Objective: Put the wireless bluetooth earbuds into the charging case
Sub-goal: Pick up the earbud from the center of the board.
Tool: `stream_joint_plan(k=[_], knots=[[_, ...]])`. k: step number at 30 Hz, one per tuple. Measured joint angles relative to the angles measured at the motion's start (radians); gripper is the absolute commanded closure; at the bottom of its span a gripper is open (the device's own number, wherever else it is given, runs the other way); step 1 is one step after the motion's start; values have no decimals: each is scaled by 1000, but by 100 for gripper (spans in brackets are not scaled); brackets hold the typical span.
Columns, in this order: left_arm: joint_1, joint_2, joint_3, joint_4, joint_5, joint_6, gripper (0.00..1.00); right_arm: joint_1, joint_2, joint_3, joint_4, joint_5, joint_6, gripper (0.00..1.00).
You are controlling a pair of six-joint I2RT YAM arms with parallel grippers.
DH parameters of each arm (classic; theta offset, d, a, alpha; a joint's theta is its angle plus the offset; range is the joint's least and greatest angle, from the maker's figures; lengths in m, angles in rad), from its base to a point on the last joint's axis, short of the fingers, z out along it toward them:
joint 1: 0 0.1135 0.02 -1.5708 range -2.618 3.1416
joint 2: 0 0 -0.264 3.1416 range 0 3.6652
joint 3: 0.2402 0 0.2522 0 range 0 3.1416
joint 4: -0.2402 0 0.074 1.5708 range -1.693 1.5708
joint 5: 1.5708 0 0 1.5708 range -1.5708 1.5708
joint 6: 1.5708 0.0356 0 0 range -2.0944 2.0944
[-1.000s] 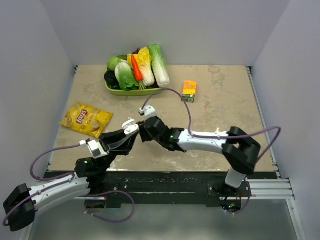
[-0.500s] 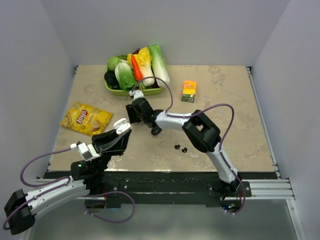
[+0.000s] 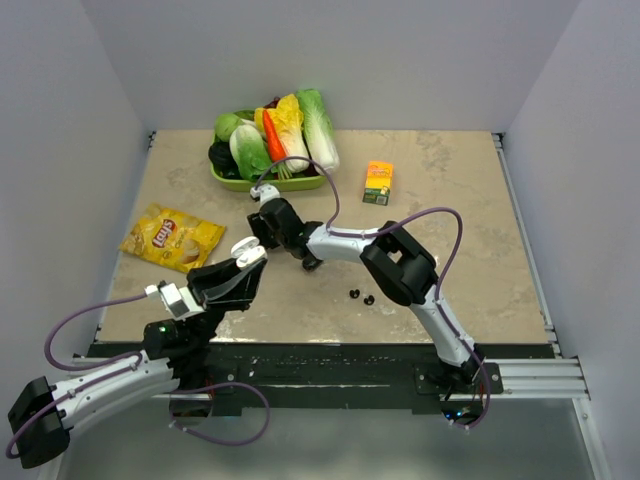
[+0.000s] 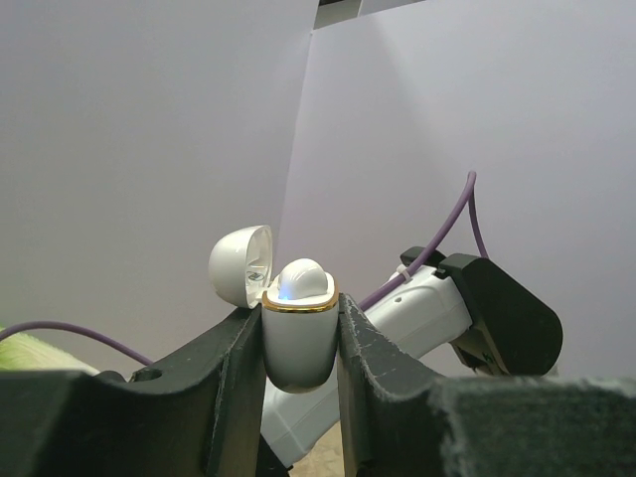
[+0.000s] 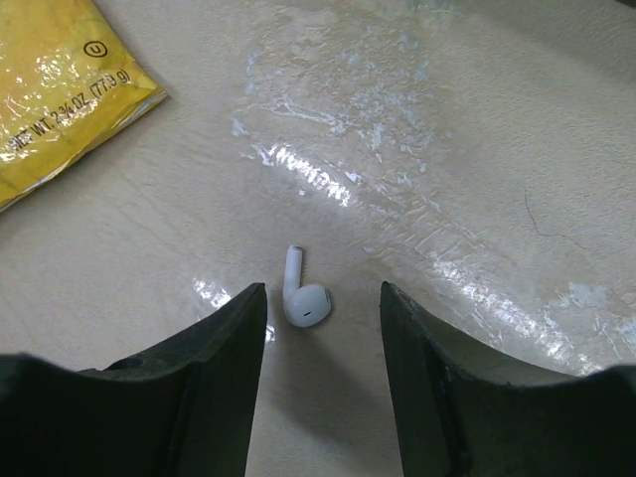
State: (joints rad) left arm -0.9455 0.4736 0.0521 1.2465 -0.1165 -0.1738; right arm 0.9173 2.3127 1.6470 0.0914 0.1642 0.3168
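From above, a beige marbled table (image 3: 450,220) is seen, boxed in by pale lilac walls. A green tray of vegetables (image 3: 265,180) is set at the upper centre, a juice box (image 3: 378,182) to its right and a yellow chip bag (image 3: 172,238) at the left. Two black earbuds (image 3: 361,297) are spotted on the bare surface at lower centre, well apart from both pincers. The left pincer (image 3: 250,255) is raised at centre left with the white charging case (image 3: 243,247) in it. The right pincer (image 3: 258,232) is lowered just above that in the frame.

Over to the left wrist view: the charging case is clamped upright between the two fingers, which are pressed against its sides. The lid (image 4: 238,266) is flipped open to the left. A white dome is seen in the case's mouth; whether it is an earbud cannot be told. The right arm (image 4: 447,308) is seen behind.

In the right wrist view, a white earbud (image 5: 303,298) is found lying on the table, stem pointing up the frame, between the right pincer's fingers. The jaws are held apart, the earbud nearer the left-hand finger. Nothing is gripped. The chip bag is caught at the upper left.
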Motion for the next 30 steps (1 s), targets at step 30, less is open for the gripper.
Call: stream_joint_plan(k=[30], knots=[[-5,38,0,9,43,-29,100,12,-204,-333,68,124,-309,48]])
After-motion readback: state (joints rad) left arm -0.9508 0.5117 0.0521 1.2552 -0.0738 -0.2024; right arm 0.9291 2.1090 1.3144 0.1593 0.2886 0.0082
